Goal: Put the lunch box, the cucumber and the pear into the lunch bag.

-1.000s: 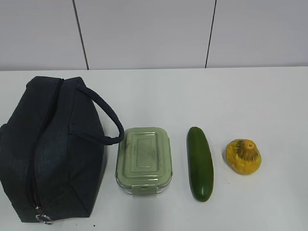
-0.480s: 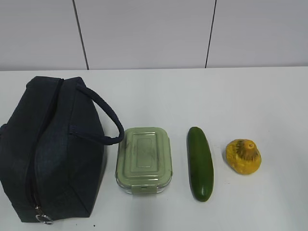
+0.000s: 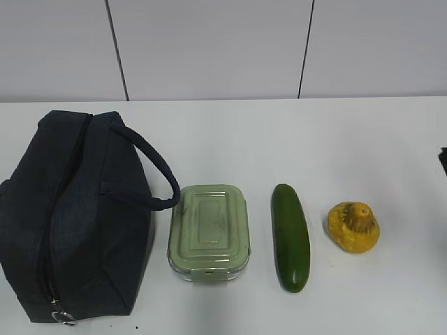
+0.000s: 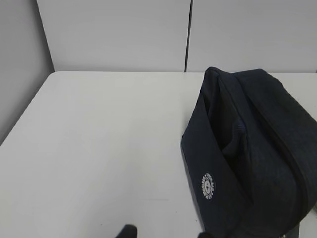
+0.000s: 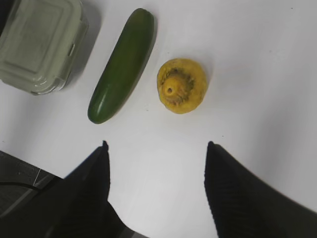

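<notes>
The dark navy lunch bag (image 3: 70, 223) stands at the left, its zipper line running along the top to a silver ring pull (image 3: 64, 318). To its right, in a row, lie the sage-green lunch box (image 3: 208, 232), the cucumber (image 3: 290, 237) and the yellow pear (image 3: 353, 227). In the right wrist view my right gripper (image 5: 157, 145) hangs open above the table, just short of the pear (image 5: 181, 85), with the cucumber (image 5: 122, 64) and the lunch box (image 5: 39, 47) to the left. My left gripper (image 4: 166, 233) shows only two tips, apart over bare table, beside the lunch bag (image 4: 247, 158).
The white table (image 3: 279, 139) runs back to a grey panelled wall (image 3: 209, 49). The bag's padded handle (image 3: 157, 174) arches toward the lunch box. A dark sliver of the right arm (image 3: 443, 157) shows at the right edge. The table's left edge (image 4: 25, 114) appears in the left wrist view.
A dark sliver of the right arm has come into the exterior view at its right edge. The bag, box, cucumber and pear have not moved.
</notes>
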Robot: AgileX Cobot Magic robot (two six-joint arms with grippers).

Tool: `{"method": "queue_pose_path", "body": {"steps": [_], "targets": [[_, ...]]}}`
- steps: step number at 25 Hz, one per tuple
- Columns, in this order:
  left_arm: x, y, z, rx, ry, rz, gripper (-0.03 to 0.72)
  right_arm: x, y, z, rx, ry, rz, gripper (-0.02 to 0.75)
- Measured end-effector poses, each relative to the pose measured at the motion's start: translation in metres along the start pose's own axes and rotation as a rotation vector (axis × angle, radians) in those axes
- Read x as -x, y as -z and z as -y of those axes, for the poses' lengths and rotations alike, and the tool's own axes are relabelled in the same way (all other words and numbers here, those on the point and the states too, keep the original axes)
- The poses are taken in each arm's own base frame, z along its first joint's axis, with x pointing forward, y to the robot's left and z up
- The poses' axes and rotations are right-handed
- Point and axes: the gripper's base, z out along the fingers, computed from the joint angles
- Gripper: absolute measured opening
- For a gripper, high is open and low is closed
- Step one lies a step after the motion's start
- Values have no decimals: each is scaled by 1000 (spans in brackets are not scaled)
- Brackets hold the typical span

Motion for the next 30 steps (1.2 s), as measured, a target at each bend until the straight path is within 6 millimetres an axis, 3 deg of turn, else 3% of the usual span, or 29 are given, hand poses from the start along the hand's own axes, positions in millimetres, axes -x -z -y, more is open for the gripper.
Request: {"method": "queue_pose_path", "body": {"steps": [5,9,18,26,30], "targets": [[0,0,0,0,0,0,238,33,-30,13,17,-13,-75,471],[0,0,0,0,0,0,238,44,-57,22,33,-18,-143,472],[0,0,0,0,0,0,238,49,-120,35,79,-59,-259,472],[0,0,0,0,0,0,238,48,-169,21,95,5,-338,472],[0,0,0,0,0,0,238,45,-182,24,34,-2,-375,472]]}}
